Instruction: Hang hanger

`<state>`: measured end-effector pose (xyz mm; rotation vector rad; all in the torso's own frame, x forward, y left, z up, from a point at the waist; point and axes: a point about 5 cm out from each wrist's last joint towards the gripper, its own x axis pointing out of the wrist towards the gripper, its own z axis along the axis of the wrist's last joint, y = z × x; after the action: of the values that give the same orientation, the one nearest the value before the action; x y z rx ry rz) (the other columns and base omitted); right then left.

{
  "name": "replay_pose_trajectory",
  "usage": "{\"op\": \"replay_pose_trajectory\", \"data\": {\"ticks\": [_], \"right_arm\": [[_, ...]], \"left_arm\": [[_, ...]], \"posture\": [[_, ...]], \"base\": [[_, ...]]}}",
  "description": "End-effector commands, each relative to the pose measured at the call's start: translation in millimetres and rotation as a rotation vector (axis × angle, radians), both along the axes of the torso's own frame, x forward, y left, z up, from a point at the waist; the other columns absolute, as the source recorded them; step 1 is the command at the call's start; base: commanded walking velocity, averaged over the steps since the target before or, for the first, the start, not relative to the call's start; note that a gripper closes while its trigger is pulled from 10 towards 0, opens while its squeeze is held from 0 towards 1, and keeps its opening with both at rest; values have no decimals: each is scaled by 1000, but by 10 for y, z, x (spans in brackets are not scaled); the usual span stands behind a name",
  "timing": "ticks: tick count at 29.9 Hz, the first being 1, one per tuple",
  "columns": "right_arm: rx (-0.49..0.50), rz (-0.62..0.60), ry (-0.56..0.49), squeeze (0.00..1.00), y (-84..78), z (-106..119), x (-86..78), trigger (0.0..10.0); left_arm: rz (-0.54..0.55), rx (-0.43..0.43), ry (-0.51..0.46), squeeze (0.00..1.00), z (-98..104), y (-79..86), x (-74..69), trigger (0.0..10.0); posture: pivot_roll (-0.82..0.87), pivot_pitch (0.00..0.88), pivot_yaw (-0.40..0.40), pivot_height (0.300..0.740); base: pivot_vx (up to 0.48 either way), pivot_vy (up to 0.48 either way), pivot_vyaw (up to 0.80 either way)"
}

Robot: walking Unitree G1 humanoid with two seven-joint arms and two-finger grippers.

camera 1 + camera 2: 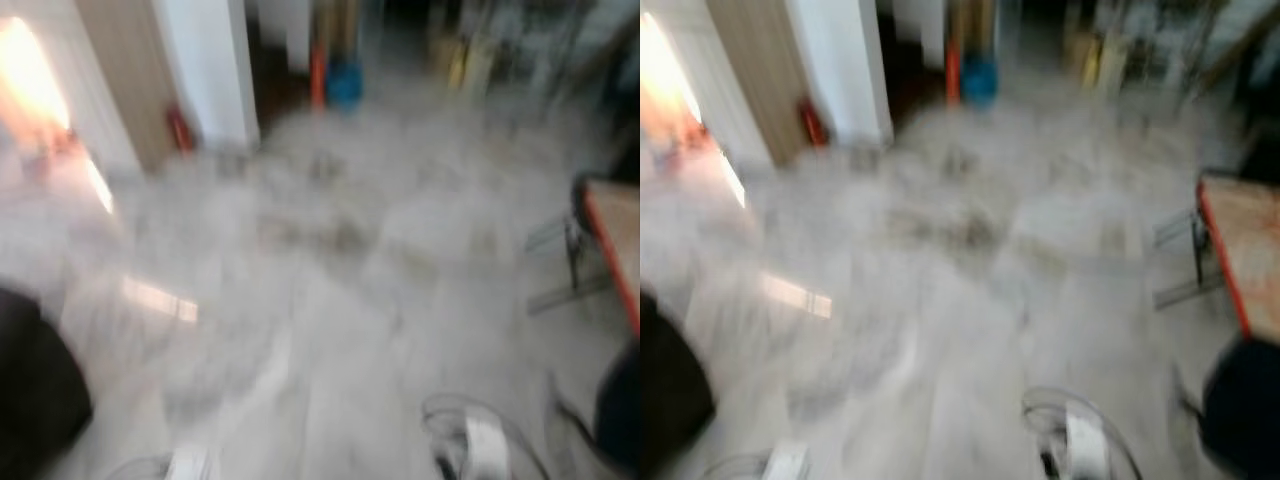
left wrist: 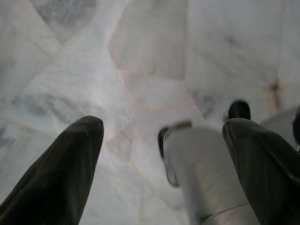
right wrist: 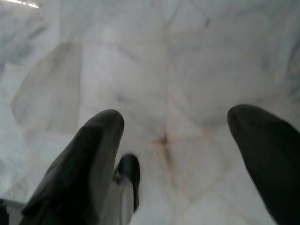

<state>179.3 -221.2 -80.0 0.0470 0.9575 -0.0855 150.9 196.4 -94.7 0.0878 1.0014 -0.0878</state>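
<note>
Two empty pincers (image 2: 161, 140) (image 3: 176, 136) gape above marble floor (image 3: 154, 70)

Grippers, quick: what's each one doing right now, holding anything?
Left gripper: open, holding nothing, hanging over the marble floor.
Right gripper: open, holding nothing, also over the floor.
</note>
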Motion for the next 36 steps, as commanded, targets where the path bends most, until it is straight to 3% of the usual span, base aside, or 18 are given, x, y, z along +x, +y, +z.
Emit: {"op": "replay_pose_trajectory", "data": {"ticks": [1,14,31,36], "right_arm": [[22,16,-24,0,107,21,86,10000],[19,13,-21,0,92,20,79,10000],[14,22,-8,0,90,15,73,10000],[13,19,-12,0,90,17,75,10000]], "left_arm": [[4,43,25,0,-7,141,-71,10000],[6,42,27,0,-6,141,-68,10000],[5,38,23,0,-1,140,-54,10000],[8,41,30,0,-7,160,-79,10000]], "posture": [[29,0,-22,740],[28,0,-25,740],[30,0,-27,740],[30,0,-27,740]], "base": [[480,0,0],[480,0,0],[480,0,-746],[480,0,0]]}}
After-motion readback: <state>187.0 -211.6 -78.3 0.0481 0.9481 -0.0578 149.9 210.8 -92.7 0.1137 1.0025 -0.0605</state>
